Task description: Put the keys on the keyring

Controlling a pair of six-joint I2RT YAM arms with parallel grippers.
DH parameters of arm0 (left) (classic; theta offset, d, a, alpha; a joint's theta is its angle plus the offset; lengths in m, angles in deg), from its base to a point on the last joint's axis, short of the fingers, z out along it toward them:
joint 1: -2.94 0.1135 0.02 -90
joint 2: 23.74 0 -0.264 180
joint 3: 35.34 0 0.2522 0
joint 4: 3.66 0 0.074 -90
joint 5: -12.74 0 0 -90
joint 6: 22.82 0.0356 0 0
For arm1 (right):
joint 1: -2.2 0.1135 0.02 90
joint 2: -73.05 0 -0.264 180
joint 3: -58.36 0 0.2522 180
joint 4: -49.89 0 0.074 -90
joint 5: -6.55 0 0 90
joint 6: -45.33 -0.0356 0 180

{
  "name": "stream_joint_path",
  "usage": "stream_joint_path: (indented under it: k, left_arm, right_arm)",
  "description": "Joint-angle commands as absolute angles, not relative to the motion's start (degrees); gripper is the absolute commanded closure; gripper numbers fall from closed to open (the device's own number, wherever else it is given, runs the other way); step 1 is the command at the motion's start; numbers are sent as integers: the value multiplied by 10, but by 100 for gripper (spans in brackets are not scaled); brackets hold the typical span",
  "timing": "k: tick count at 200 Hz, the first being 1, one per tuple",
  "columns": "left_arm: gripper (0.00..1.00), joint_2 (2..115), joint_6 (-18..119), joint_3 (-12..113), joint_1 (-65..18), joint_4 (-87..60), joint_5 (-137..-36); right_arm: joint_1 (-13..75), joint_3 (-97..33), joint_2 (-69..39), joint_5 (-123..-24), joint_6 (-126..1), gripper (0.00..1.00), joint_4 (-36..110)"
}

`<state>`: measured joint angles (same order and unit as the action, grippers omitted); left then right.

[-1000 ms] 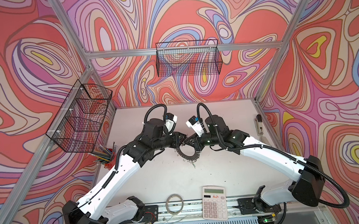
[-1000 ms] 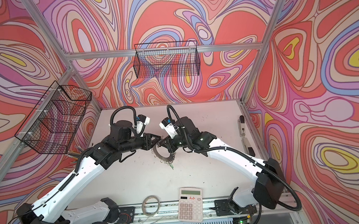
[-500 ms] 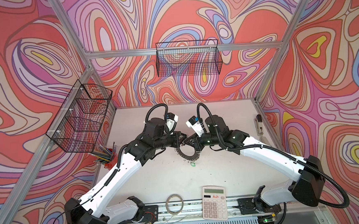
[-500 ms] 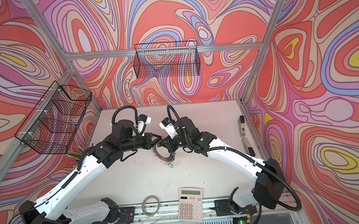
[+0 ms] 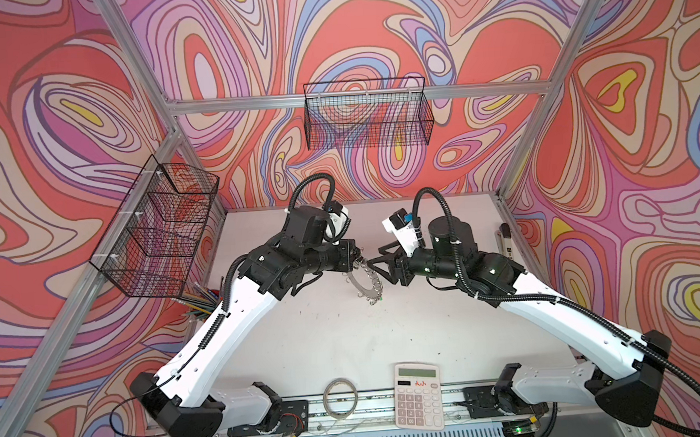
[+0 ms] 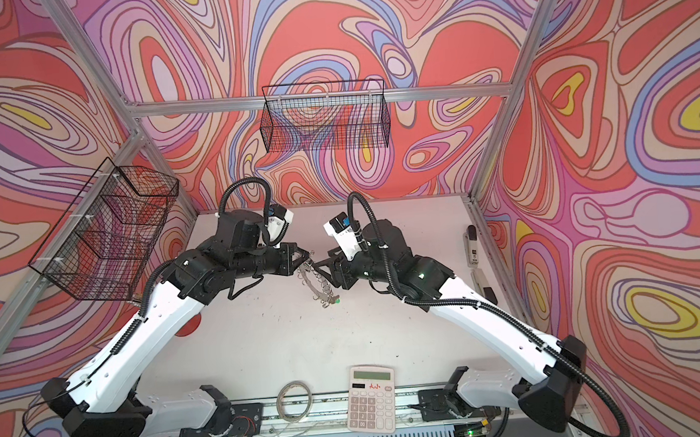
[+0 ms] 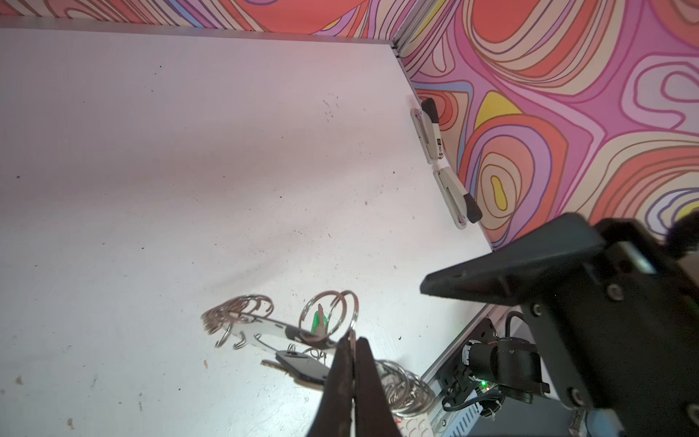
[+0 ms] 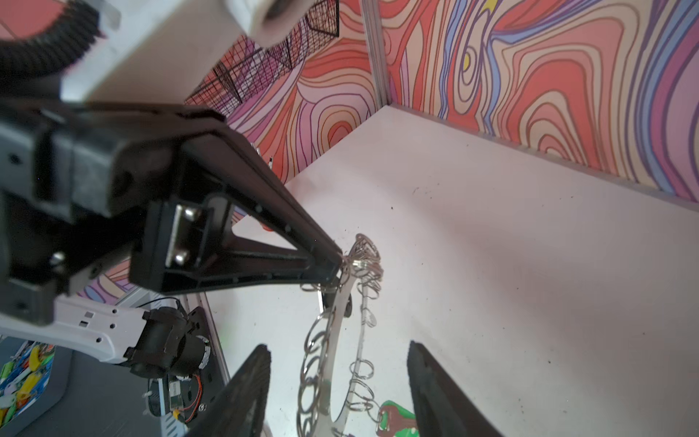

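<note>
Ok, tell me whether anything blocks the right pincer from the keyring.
Nothing visible does. The right pincer stands open with the keyring between its fingers, untouched; the left pincer, shut, pinches the keyring's far end.

from my end the keyring (image 7: 270, 328) looks like polished silver metal, wire loops glinting. green key tag (image 8: 393, 413) seems glossy plastic. left tool (image 7: 351, 338) looks like matt black plastic, and the counter (image 7: 189, 151) is matt white, scuffed and speckled.

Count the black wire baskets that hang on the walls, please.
2. The back basket hangs on the rear wall, near its middle. The left basket, with several compartments, hangs on the left wall's frame. None appears hidden.
</note>
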<state>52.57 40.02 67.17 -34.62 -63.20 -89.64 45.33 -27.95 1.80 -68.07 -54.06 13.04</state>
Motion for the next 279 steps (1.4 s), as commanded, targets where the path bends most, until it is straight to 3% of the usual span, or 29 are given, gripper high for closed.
stream_joint_path:
  k: [1,90,98,190,241,260,279]
  left_arm:
    - [100,554,400,723,-367,-716,-818]
    - [100,625,323,826,-397,-714,-778]
    - [100,625,317,824,-398,-711,-781]
    - [100,604,287,784,-400,-673,-825]
    - [100,589,291,779,-400,-680,-823]
    - [100,581,291,770,-400,-679,-825]
    - [100,572,292,763,-400,-680,-825]
  right_arm:
    - [453,-293,15,-716,-520,37,102]
    - [460,-280,-10,-741,-497,31,154]
    - [460,-275,-11,-738,-497,21,159]
    - [461,-242,-25,-775,-522,23,269]
    - [461,-232,-27,-801,-533,34,283]
    - [461,-225,-15,-823,-536,48,286]
    - [460,-220,-5,-833,-537,54,285]
